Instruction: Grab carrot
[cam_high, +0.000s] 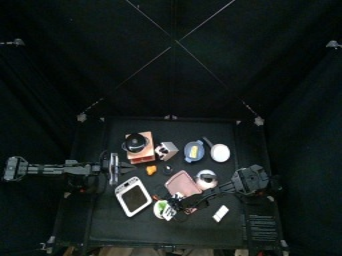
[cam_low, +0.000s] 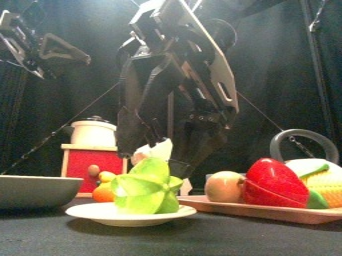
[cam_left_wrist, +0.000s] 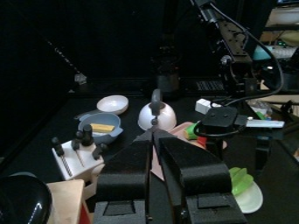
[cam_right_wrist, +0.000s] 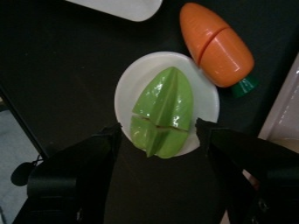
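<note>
Carrot (cam_right_wrist: 218, 45), the orange plastic toy one with a stubby green stem, is lying on the black counter (cam_right_wrist: 59, 70) just beside the white round plate (cam_right_wrist: 212, 103) that is carrying a green star-shaped toy fruit (cam_right_wrist: 167, 112). In the right wrist view the right tool (cam_right_wrist: 158, 166) is hanging directly over that fruit, its jaws standing wide apart with nothing between them, and the carrot is sitting off at about one o'clock from it, long axis slanting, stem end toward the pink tray. Judging by this, the right arm is the nearer one. Farther off, the left tool (cam_left_wrist: 156, 179) is waiting half open and empty at the counter's left side. Black curtains are closing in the room.
</note>
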